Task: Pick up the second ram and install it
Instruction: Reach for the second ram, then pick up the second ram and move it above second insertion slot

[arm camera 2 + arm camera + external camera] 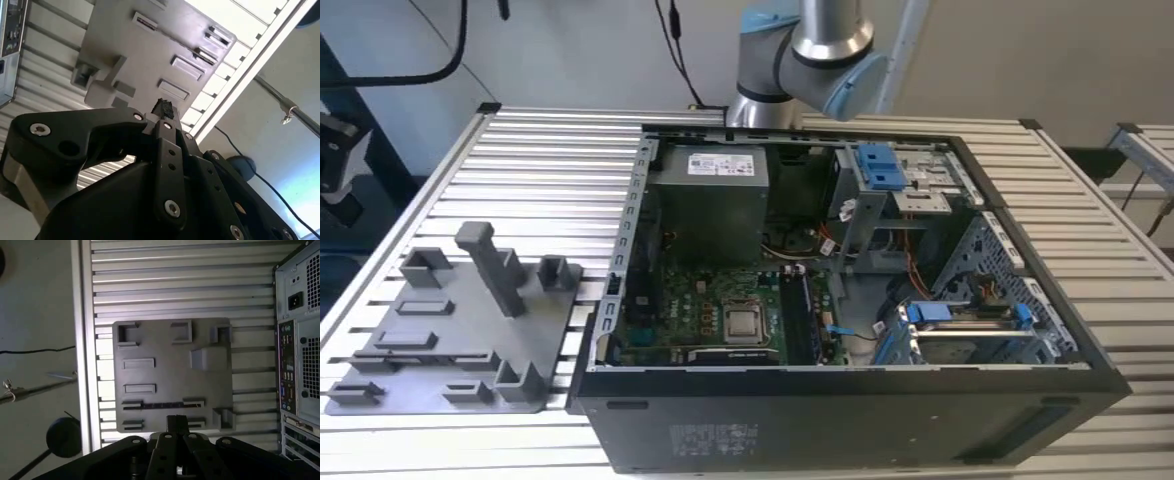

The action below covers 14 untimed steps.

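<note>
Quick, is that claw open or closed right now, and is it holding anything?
Gripper: closed, nothing seen in it, hovering above the grey holder plate where the second ram lies.

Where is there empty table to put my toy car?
The widest bare slats of the table lie past the grey holder plate, on the exterior view's left of the computer case. A narrower strip runs along the case on the exterior view's right. The plate's blocks and the case's inside are crowded.

Open computer case (854, 420), grey holder plate (440, 370), slatted table (547, 160)
</note>
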{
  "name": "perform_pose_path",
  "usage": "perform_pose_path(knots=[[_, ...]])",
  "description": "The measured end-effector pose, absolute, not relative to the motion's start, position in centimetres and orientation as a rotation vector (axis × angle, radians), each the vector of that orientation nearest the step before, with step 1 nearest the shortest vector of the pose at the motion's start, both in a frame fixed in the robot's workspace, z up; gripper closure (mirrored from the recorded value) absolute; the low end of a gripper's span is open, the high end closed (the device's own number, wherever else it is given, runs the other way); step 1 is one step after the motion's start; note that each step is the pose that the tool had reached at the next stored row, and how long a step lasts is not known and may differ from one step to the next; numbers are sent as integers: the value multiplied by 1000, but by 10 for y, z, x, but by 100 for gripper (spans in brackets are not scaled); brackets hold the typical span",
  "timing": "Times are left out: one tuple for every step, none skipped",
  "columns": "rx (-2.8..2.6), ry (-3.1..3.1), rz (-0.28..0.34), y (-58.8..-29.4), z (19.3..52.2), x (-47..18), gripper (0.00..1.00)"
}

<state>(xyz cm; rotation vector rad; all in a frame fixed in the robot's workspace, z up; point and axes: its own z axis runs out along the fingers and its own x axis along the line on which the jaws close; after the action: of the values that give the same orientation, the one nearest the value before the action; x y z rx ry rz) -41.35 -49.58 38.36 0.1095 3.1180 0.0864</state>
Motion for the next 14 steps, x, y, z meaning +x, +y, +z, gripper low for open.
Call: perform_pose_path(knots=[[109,3118,87,-499,383,-414,89],[110,3118,87,-501,383,-414,89],[110,3118,88,-503,383,-414,89],[110,3118,89,-505,383,-414,89],[110,3118,90,-505,383,-415,89],[110,3118,90,-506,383,-416,89],[110,3118,91,-506,383,-417,89],[110,3118,91,-506,383,-417,89],[110,3118,91,-506,383,-418,89],[109,3118,92,-506,383,-418,89],[109,3118,92,-506,383,-418,89],[110,3118,93,-506,383,-418,89],[110,3118,94,-506,383,-418,89],[110,3118,94,-506,383,-418,89]])
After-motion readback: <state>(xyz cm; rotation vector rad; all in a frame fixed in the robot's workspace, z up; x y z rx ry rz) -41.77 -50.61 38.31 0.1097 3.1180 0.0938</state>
